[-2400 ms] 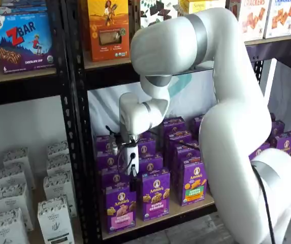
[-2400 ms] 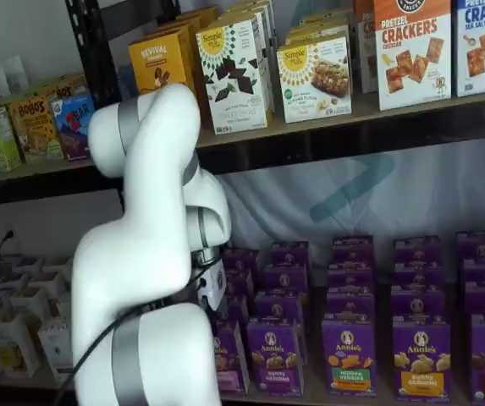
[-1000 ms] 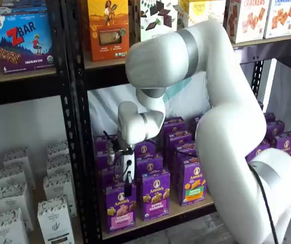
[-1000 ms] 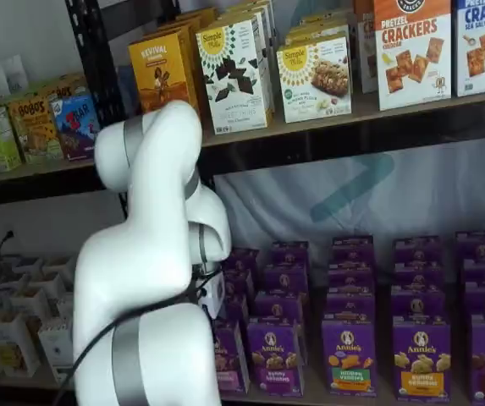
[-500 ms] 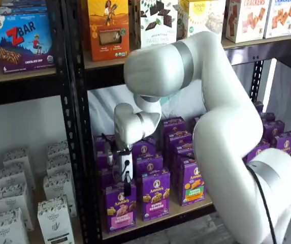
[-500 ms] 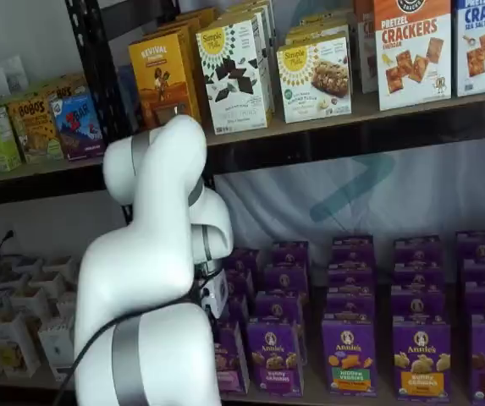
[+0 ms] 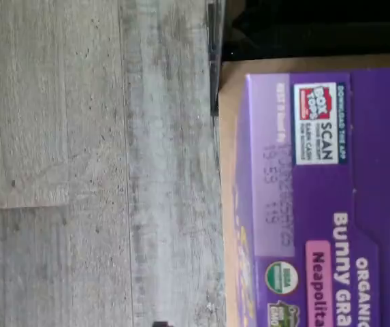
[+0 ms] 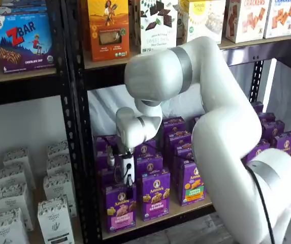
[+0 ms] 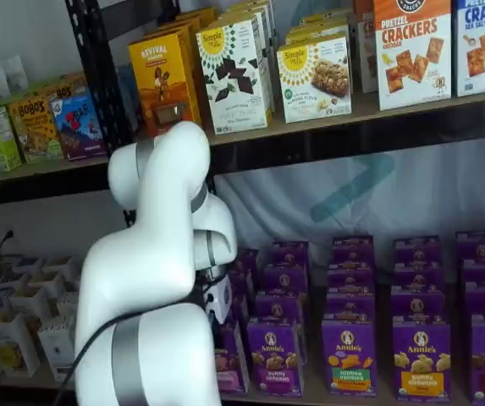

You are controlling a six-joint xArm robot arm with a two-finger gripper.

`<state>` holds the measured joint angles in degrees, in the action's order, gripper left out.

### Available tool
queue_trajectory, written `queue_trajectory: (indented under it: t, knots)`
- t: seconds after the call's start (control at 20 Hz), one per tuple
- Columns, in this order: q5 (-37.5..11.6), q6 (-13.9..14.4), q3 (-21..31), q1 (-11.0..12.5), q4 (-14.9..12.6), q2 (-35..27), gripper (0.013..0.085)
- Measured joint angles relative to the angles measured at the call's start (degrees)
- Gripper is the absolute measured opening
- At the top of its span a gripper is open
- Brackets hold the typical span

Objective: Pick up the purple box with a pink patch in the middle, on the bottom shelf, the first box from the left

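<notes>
The purple box [image 8: 121,207] with the pink band stands at the front left of the bottom shelf [image 8: 166,215]. My gripper [image 8: 128,183] hangs just above its top, white body upright, one black finger seen side-on, nothing held; its jaws stand wide open. In a shelf view the arm covers most of the gripper and part of the purple box [image 9: 232,364]. The wrist view looks down on the purple box [image 7: 317,204], with its pink Neapolitan patch, and on the tan edge of the bottom shelf [image 7: 227,170].
A purple-band Annie's box [image 8: 154,196] and a green-band one [image 8: 192,184] stand to the right, with more purple rows behind. A black perforated post [image 8: 78,152] rises close on the left, white cartons [image 8: 54,203] beyond it. The upper shelf [image 8: 109,61] hangs overhead.
The arm's big elbow joint has swung lower and over, and the gripper has shifted slightly above the front left box. No box has moved.
</notes>
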<state>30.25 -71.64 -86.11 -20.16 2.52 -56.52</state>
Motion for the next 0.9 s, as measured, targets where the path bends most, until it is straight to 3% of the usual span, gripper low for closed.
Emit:
queue_trajectory:
  t: [0.9]
  knots:
    - [1.3,-0.3,-2.6,-0.3,0.8,-2.6,0.0850]
